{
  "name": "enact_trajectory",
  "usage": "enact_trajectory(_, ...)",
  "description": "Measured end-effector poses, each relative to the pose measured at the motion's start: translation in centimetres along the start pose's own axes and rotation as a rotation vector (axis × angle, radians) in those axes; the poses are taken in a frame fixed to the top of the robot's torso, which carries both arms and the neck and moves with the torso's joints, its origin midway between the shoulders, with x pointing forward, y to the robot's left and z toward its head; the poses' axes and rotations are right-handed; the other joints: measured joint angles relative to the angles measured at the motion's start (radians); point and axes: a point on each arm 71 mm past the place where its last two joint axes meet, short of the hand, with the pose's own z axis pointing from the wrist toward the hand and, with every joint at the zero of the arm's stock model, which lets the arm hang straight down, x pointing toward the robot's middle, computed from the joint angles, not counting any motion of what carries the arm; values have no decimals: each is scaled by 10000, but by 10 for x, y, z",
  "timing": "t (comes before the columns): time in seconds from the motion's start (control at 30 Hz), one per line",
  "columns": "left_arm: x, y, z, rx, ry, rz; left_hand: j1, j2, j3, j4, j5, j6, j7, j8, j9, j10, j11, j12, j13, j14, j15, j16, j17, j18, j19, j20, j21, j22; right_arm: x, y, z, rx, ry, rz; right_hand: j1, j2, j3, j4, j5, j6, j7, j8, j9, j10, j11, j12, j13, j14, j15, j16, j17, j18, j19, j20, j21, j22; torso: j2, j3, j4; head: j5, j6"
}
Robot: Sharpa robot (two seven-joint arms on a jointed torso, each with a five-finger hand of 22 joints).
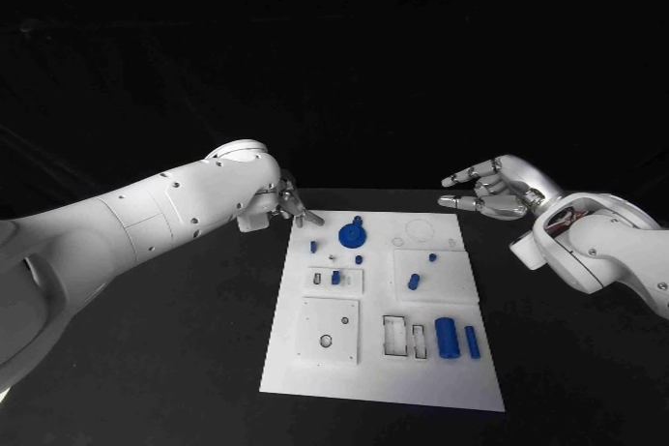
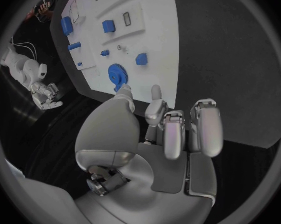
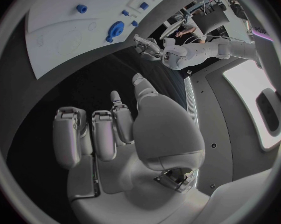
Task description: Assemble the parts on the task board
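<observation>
My left hand (image 1: 286, 204) is hovering at about ten o'clock of the task board (image 1: 314, 369), just off its far left corner. In my left wrist view that hand (image 2: 159, 134) is holding nothing, its fingers (image 2: 206, 124) partly curled but apart, its thumb pointing toward the blue gear (image 2: 118, 74) without touching it.

The white board is lying in the middle of the black table (image 1: 154, 369). On it, the gear (image 1: 353, 235) is sitting near twelve o'clock, with small blue pieces (image 1: 359, 259) just below it. A blue peg (image 1: 414, 282) is standing right of centre. At about five o'clock a large blue cylinder (image 1: 448, 338) is lying beside a slimmer blue bar (image 1: 473, 341), the two close together.

My right hand (image 1: 491, 190) is hanging at about two o'clock, beyond the board's far right corner and well apart from it. It is released, gripping nothing, with fingers (image 3: 103, 134) loosely bent and the thumb spread, over bare table in my right wrist view (image 3: 128, 139).
</observation>
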Motion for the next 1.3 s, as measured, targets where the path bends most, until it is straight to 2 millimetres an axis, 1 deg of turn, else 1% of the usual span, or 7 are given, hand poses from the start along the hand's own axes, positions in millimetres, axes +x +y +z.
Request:
enact_trajectory(0.23, 10, -3, 5, 11, 337, 373, -1, 80, -54, -1, -35, 71, 0, 40, 1, 109, -37, 118, 124, 0, 0, 0, 0, 0, 0, 0, 107, 0, 0, -1, 0, 30, 31, 4, 0, 0, 0, 0, 0, 0, 0, 0, 0, 0, 0, 0, 0, 0, 0, 0, 2, 0, 0, 0, 0, -1, -2, -6, 12, -26, -62)
enact_trajectory(0.3, 11, -4, 5, 37, 417, 432, -32, 184, -55, -1, -35, 99, -29, 40, 1, 109, -37, 118, 142, 0, 0, 0, 0, 0, 0, 0, 107, -1, 1, -1, 1, 34, 41, 7, 0, 0, -28, 28, 0, 0, 0, 0, 0, 0, 0, 0, 0, 0, 0, 0, 1, 0, 0, 0, 0, -1, -3, -6, 14, -27, -79)
enact_trajectory(0.37, 12, -4, 5, 55, 503, 481, 82, 292, -54, -1, -35, 126, -55, 40, 1, 135, -63, 165, 157, 0, 0, 0, -1, 1, 0, 0, 107, -1, 1, -1, 1, 35, 49, 9, 0, 0, -28, 28, 0, 0, 0, 0, 0, 0, 0, 0, 0, 0, 0, 0, 1, 0, 0, 0, 0, -1, -3, -2, 14, -18, -84)
enact_trajectory(0.6, 16, -8, 5, 168, 845, 603, 80, 290, -54, -1, -35, 126, -55, 40, 1, 143, -72, 178, 205, 0, 0, 0, 0, 0, 0, 0, 163, -2, 1, -1, 1, 36, 57, 15, 0, 0, -28, 28, 0, 0, 0, 0, 0, 0, 0, 0, 0, 0, 0, 0, 0, 1, 0, 0, 0, -2, -6, 7, 0, 12, -94)
enact_trajectory(0.83, 19, -10, 5, 245, 1126, 634, 217, 426, -20, -34, -29, 125, -55, 40, 2, 179, -107, 232, 252, 0, 0, 0, 8, 0, 0, -1, 200, -3, 2, 0, 2, 19, 62, 23, 0, 0, -28, 28, 0, 0, 0, 0, -1, 0, 0, 0, 0, 0, 0, 0, -1, 1, 0, 0, 0, -3, -10, 11, 0, 25, -103)
enact_trajectory(0.93, 20, -11, 5, 254, 1211, 654, 348, 557, 4, -58, 3, 161, -20, 40, 2, 179, -107, 232, 266, 0, 0, 0, 7, 0, 0, -1, 200, -3, 2, 0, 2, 15, 63, 26, 0, 0, -28, 28, 0, 0, 0, 0, -1, 0, 0, 0, 0, 0, 0, 0, -1, 0, 0, 0, 0, -3, -10, 12, 0, 27, -107)
enact_trajectory(1.3, 25, -13, 6, 271, 1434, 709, 752, 719, 227, -83, 3, 196, -55, 40, 2, 178, -107, 274, 283, 0, -1, 0, 6, 0, 0, -1, 199, -4, 2, 0, 2, 8, 68, 33, 0, 0, -27, 27, 0, 0, 0, 0, -1, 0, 0, 0, 0, 0, 0, 0, -3, 0, 0, 0, 0, 0, 0, 12, -10, 13, -134)
